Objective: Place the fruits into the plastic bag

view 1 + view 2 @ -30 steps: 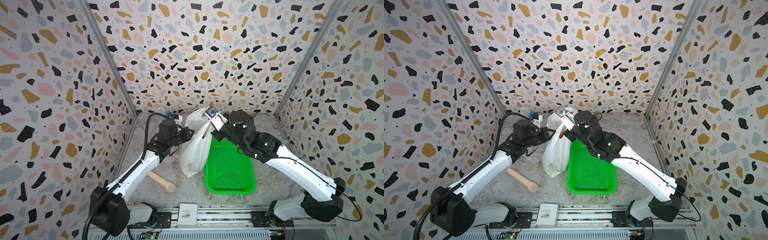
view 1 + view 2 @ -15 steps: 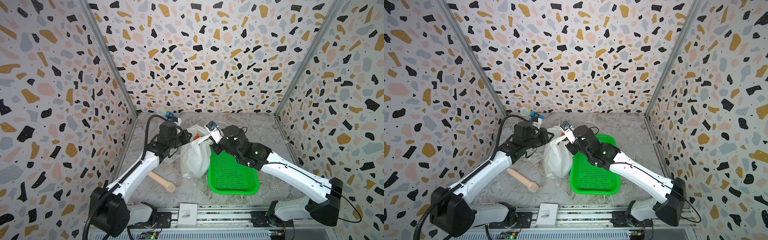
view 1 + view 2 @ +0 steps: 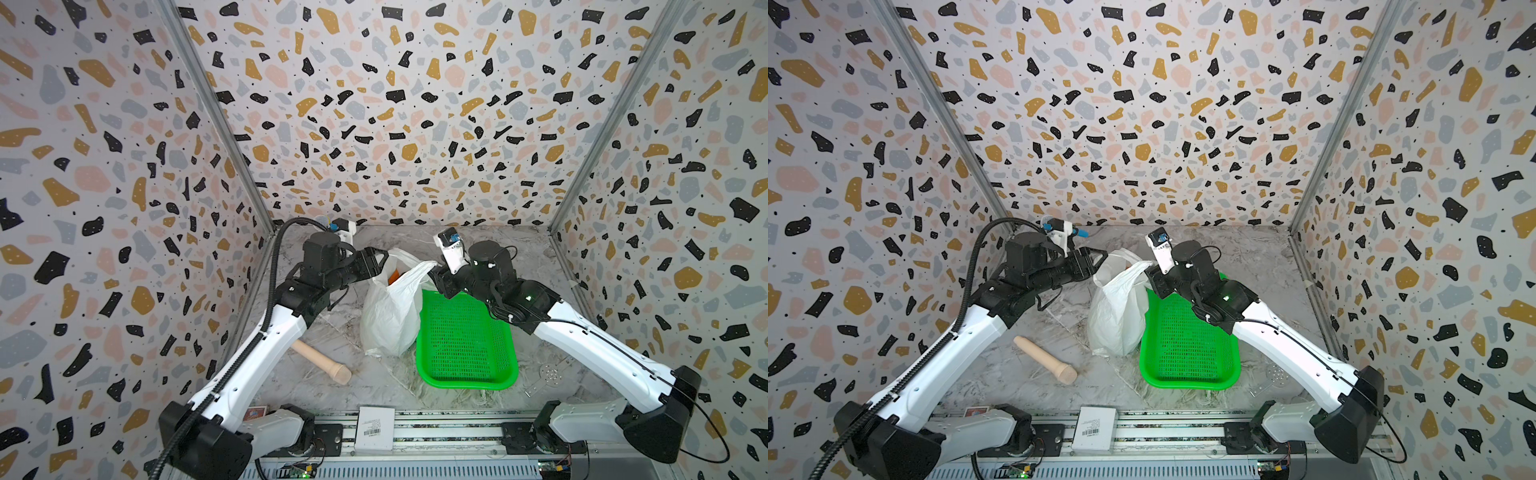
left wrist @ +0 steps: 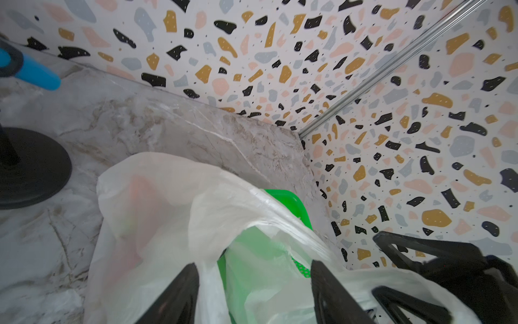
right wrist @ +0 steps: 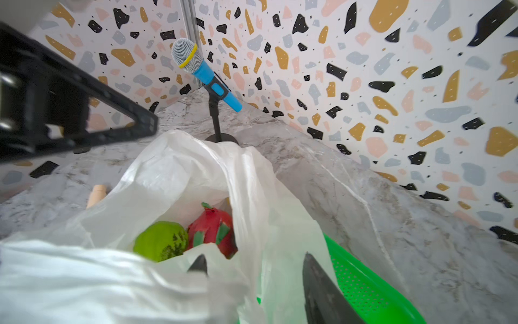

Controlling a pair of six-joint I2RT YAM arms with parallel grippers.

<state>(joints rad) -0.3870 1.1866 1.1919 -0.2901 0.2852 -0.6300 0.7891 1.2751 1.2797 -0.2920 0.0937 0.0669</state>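
Observation:
The white plastic bag [image 3: 390, 316] [image 3: 1117, 311] stands slumped on the marble table, its mouth upward between my two grippers. Inside it, the right wrist view shows two of the fruits: a round green fruit [image 5: 161, 241] and a red-pink dragon fruit [image 5: 213, 228]. An orange tint [image 3: 395, 272] shows through the film near the mouth. My left gripper [image 3: 380, 259] [image 4: 253, 280] is open at the bag's left rim, with loose film lying between its fingers. At the right rim my right gripper [image 3: 434, 276] [image 5: 255, 269] is open too, and slack film drapes over one fingertip [image 5: 199, 265].
A bright green mesh basket [image 3: 465, 340] [image 3: 1187, 345] lies just right of the bag, touching it. A beige wooden cylinder [image 3: 322, 361] lies front left. A blue microphone on a stand [image 5: 201, 70] is at the back left corner. A white box [image 3: 376, 422] sits on the front rail.
My right gripper came down with the raised bag and then both grippers opened, letting go of its handles. The bag now rests on the table and has slumped.

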